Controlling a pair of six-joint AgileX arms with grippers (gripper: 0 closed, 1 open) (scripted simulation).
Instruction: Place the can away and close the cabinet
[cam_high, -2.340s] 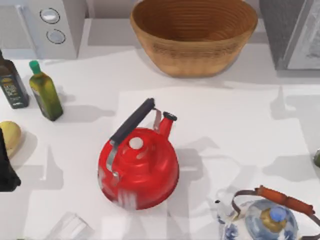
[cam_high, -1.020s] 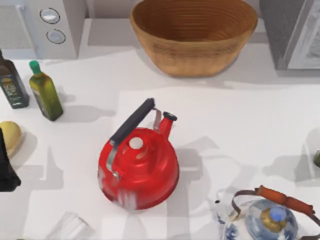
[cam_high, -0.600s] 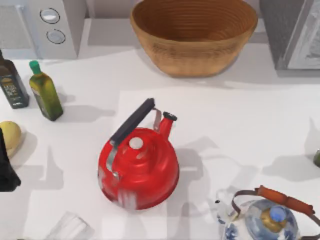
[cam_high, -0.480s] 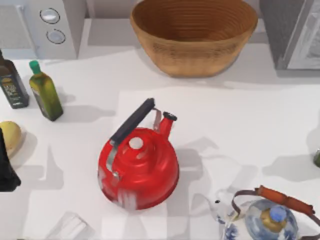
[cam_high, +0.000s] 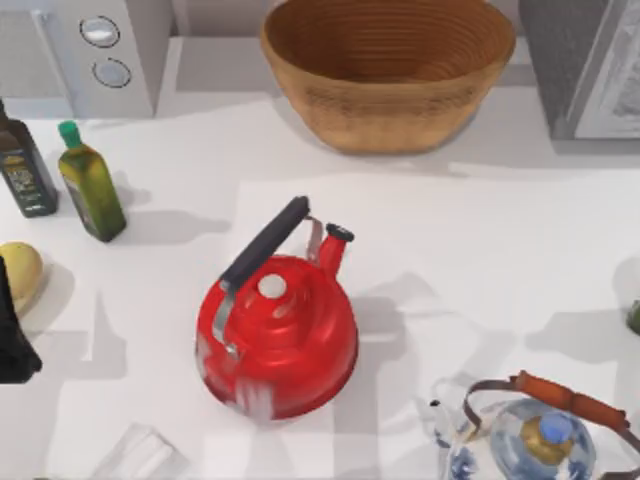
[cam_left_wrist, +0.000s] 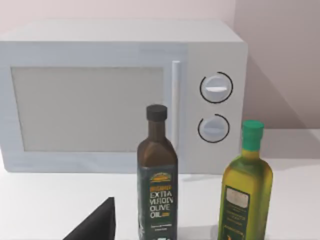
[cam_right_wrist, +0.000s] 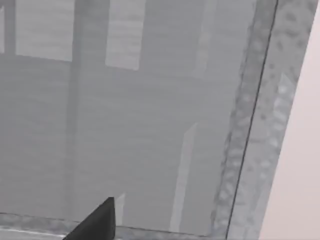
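Close up against the cabinet (cam_right_wrist: 150, 125) hangs our right gripper (cam_right_wrist: 95, 224), facing a grey panel edged by a speckled frame. Whether it is wide, narrow or holding anything we cannot tell, and which way the can lies from it we cannot tell either. Far across the table from the cabinet, our left gripper (cam_left_wrist: 95, 226) sits parked before the microwave (cam_left_wrist: 125, 95), the dark oil bottle (cam_left_wrist: 157, 180) and the green oil bottle (cam_left_wrist: 246, 195), its spread equally unreadable. We judge the right arm much the nearer to the cabinet, so stowing and shutting fall to it.
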